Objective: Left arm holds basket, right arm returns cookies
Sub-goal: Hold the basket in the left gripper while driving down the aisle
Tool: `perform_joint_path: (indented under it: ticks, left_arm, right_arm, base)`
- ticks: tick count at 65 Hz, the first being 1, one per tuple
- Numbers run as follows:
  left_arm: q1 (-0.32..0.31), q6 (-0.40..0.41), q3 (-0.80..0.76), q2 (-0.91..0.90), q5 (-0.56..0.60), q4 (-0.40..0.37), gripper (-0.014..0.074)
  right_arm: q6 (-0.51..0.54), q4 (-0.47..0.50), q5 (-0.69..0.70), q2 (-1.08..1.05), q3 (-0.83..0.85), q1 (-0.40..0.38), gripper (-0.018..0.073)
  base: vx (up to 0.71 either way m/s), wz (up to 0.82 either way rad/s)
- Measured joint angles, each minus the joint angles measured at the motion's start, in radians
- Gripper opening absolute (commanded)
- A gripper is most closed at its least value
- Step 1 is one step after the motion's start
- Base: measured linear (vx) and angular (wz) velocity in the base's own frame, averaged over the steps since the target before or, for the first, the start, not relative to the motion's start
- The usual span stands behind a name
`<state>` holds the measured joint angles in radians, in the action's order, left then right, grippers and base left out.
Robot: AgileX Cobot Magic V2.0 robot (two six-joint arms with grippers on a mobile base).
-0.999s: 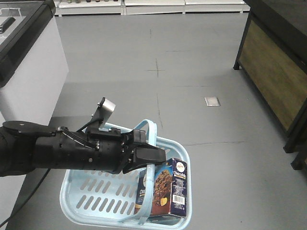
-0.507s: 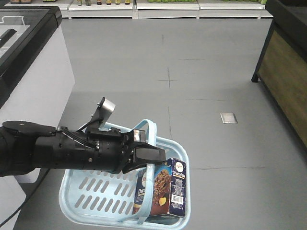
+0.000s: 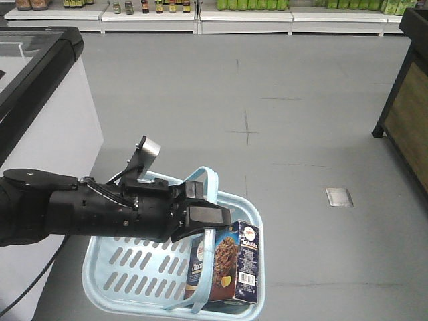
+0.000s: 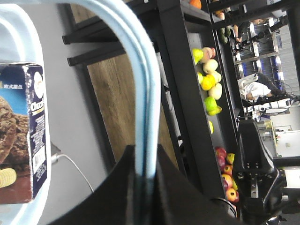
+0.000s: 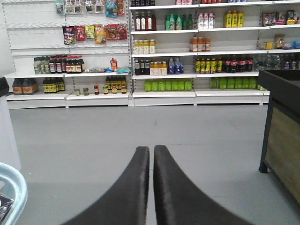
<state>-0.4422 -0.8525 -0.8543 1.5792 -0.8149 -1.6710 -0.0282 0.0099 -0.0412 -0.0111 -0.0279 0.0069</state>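
Jaws of the left gripper (image 4: 143, 174) clenched the basket's (image 3: 100, 262) handles (image 4: 146, 93), the right gripper's (image 5: 151, 159) were pressed together, and cookies (image 3: 231, 264) stood inside.

The cookies (image 3: 231, 267) stand in the right end of the basket (image 3: 134, 275), under the left pincer (image 3: 212, 226), with shelves (image 3: 234, 12) far behind.

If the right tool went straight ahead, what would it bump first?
Nothing close, it seems. The right tool, shut and empty, points over grey floor toward the far shelves of bottles; those would probably come first, though depth is hard to judge.
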Motion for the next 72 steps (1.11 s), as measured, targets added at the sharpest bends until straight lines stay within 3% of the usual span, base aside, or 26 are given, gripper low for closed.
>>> perform_joint_path:
  ticks: [72]
  left_arm:
    - [0.000, 0.000, 0.000, 0.000, 0.001, 0.000, -0.0003]
  right_arm:
    - [0.000, 0.000, 0.000, 0.000, 0.000, 0.000, -0.0006]
  base:
    - [0.47, -0.01]
